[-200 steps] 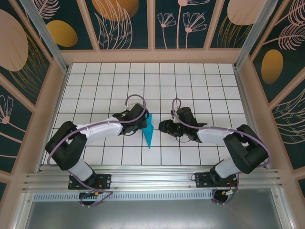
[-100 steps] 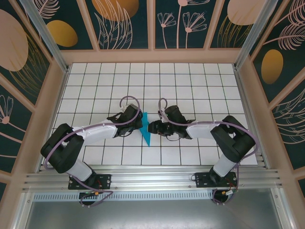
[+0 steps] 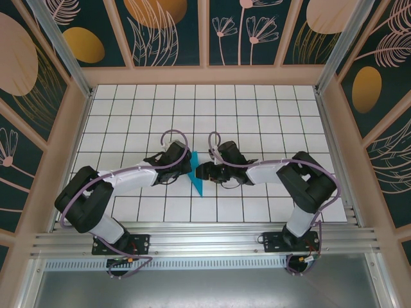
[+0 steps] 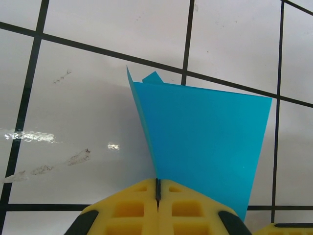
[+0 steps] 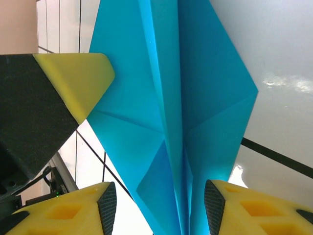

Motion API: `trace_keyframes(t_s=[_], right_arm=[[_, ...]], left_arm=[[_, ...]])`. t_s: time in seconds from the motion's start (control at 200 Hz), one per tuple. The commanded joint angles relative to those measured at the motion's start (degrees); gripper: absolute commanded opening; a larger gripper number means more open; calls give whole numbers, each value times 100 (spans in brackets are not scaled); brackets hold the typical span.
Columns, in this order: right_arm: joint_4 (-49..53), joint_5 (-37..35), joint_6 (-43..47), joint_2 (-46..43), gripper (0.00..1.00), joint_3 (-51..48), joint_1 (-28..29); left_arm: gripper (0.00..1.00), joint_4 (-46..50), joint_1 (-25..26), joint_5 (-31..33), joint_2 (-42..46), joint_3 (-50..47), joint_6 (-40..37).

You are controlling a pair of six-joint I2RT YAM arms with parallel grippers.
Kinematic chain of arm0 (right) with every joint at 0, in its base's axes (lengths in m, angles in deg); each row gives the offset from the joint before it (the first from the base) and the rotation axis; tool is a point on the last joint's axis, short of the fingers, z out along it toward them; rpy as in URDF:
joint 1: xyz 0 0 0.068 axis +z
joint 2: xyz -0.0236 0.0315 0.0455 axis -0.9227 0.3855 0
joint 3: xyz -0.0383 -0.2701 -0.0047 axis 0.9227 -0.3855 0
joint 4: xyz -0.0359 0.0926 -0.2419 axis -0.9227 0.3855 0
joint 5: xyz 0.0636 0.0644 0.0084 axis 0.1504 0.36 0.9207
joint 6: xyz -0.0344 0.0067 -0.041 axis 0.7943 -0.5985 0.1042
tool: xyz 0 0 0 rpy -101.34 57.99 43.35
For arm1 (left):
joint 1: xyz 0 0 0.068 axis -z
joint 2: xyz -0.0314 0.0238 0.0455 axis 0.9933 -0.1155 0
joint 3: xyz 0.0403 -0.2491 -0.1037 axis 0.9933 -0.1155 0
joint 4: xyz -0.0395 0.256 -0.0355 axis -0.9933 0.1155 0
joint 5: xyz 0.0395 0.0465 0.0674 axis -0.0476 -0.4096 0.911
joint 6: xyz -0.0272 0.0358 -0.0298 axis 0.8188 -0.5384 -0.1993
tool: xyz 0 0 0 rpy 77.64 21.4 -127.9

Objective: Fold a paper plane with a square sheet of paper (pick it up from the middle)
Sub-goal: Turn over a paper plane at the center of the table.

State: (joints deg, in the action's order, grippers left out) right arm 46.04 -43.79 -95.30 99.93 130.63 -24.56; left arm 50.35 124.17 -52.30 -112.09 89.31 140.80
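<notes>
**Top view.** At the near edge the two arms (image 3: 128, 176) leave their bases and reach inward over the white gridded tabletop (image 3: 257, 115). They meet at its middle. The paper plane (image 3: 197, 184), a narrow teal dart, is between them, its pointed tip toward the near side and its wider end farther off. The left gripper (image 3: 187, 168) meets it from the left and the right gripper (image 3: 200, 171) from the right, both about midway along its length.

**Left wrist view.** The left gripper (image 4: 157, 191) is closed. Its yellow fingers (image 4: 127, 210) are pressed together on an edge of the paper plane (image 4: 205, 137), which widens beyond them above the tiles.

**Right wrist view.** The right gripper (image 5: 160, 196) is spread, with one yellow finger (image 5: 73, 213) on each side of the creased paper plane (image 5: 146, 98). Whether the pads touch the paper cannot be told. Farther off at left, one finger (image 5: 73, 81) of the left gripper lies against the plane.
</notes>
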Motion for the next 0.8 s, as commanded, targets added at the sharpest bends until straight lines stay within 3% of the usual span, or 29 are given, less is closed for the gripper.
trace_keyframes(t_s=[0.0, 0.335, 0.796], right_arm=[[-115, 200, 254, 192, 54, 251, 48], [44, 208, 468, 395, 52, 398, 98], [496, -67, 777, 649, 39, 634, 202]], left_arm=[[4, -97, -41, -69, 85, -56, -117], [5, -71, -37, -89, 70, -34, -130], [8, -54, -49, -80, 55, -30, -32]])
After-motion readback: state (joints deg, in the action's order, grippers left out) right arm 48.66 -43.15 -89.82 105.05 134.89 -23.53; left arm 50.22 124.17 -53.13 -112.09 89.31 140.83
